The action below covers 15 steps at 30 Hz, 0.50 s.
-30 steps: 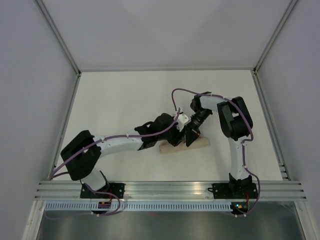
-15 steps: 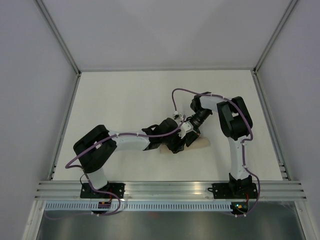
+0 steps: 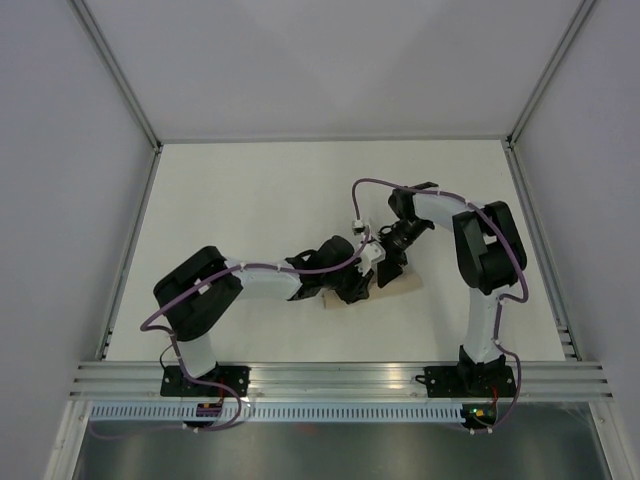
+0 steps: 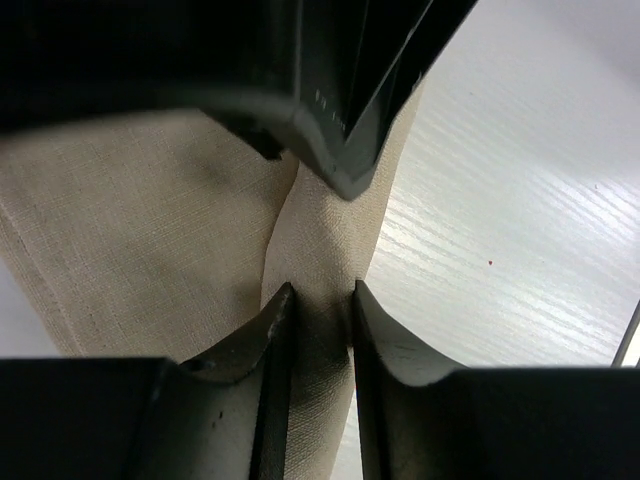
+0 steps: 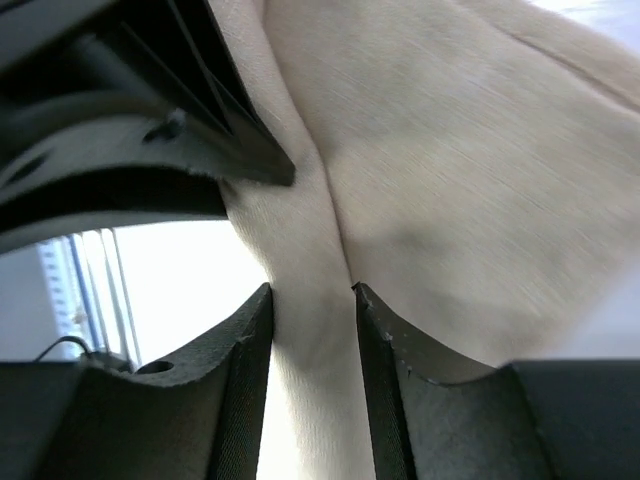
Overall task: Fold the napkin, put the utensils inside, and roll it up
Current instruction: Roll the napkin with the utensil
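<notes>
The tan-beige napkin [image 3: 400, 288] lies rolled or folded at the table's middle, mostly hidden under both grippers in the top view. My left gripper [image 3: 358, 286] is shut on a rolled ridge of the napkin [image 4: 318, 250], seen between its fingers in the left wrist view. My right gripper [image 3: 388, 268] is opening around the same ridge of the napkin [image 5: 310, 290] from the opposite side. Each wrist view shows the other gripper's fingers close ahead. The utensils are hidden.
The white table [image 3: 240, 210] is bounded by grey walls and an aluminium rail [image 3: 340, 378] at the near edge. The two grippers meet almost tip to tip over the cloth.
The left arm has reached lower and its elbow has swung in. The right arm's elbow has moved right and its gripper has stayed close to the cloth. The napkin looks more covered.
</notes>
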### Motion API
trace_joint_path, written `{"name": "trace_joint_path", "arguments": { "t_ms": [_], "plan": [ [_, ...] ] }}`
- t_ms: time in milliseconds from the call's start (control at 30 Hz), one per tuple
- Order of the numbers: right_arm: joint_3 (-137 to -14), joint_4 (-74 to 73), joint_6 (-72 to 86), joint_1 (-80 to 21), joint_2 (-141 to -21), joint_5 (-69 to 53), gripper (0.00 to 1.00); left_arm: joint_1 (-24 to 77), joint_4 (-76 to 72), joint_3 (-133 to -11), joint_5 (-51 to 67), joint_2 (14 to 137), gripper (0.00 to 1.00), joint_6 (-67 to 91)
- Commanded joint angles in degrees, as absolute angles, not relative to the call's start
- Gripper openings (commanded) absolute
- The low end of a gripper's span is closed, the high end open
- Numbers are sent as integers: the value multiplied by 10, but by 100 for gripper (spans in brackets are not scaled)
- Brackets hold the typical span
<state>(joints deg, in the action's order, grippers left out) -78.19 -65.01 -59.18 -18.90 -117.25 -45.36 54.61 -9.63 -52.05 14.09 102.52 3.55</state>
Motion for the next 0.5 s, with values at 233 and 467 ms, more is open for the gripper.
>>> {"name": "trace_joint_path", "arguments": {
  "t_ms": [233,467],
  "plan": [
    [-638,-443,-558,-118,-887,-397,47,487,-105,-489,245,1058,2,89],
    [-383,-203,-567,-153,-611,-291,59,457,-90,-492,312,1065,2,130]
  ]
}}
